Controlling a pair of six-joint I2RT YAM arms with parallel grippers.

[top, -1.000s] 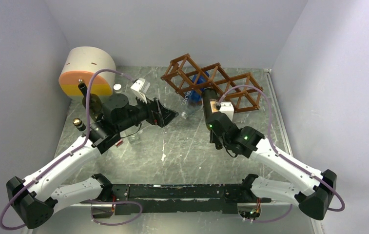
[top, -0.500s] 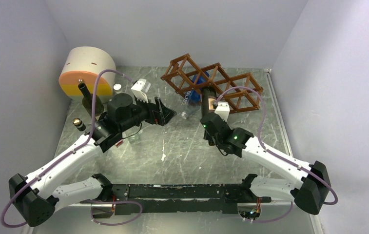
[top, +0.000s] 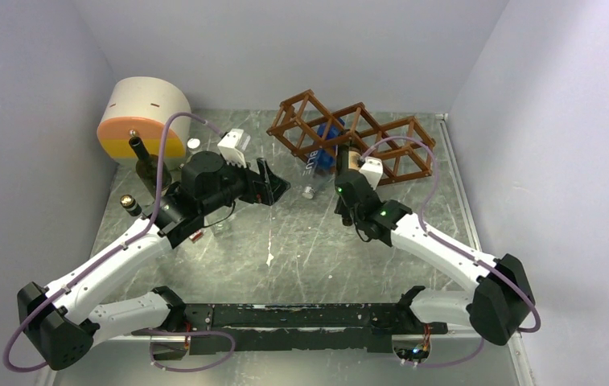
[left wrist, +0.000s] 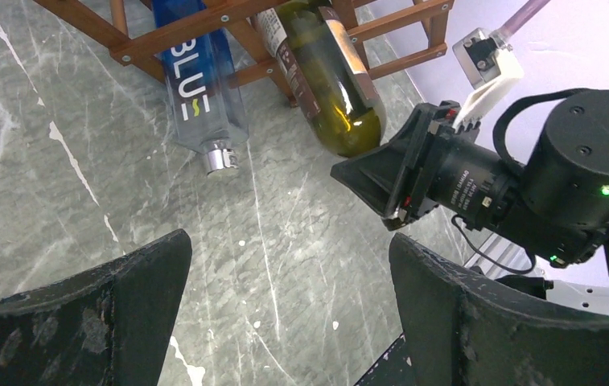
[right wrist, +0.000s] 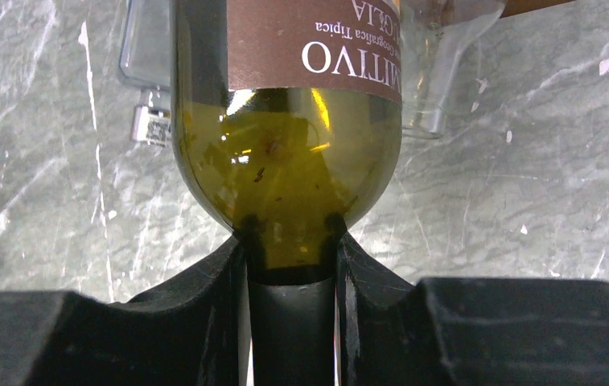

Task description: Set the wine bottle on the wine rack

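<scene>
Right gripper (right wrist: 291, 241) was clamped tight on the neck of the wine bottle (right wrist: 285, 161), one finger on each side of it just below the shoulder. From there the olive-green glass and the brown label ran straight away from the jaws. The bottle's long axis went near to far, neck toward the near side and base toward the far side. The base end was already poked between the slats of the wine rack (top: 382, 130), with most of the body, the shoulder and neck sticking out on the near side. Couldn't tell if the glass was resting on the slats or hanging in the grip.

The right arm was stretched out long from its base at the near right, forearm angled far and left, wrist aimed at the rack.

A clear BLUE water bottle (left wrist: 200, 88) lay in the rack just left of the wine bottle, cap pointing near. The left gripper (left wrist: 285, 297) hung over the marble table (left wrist: 59, 201) left of all that, jaws spread wide and holding nothing.
</scene>
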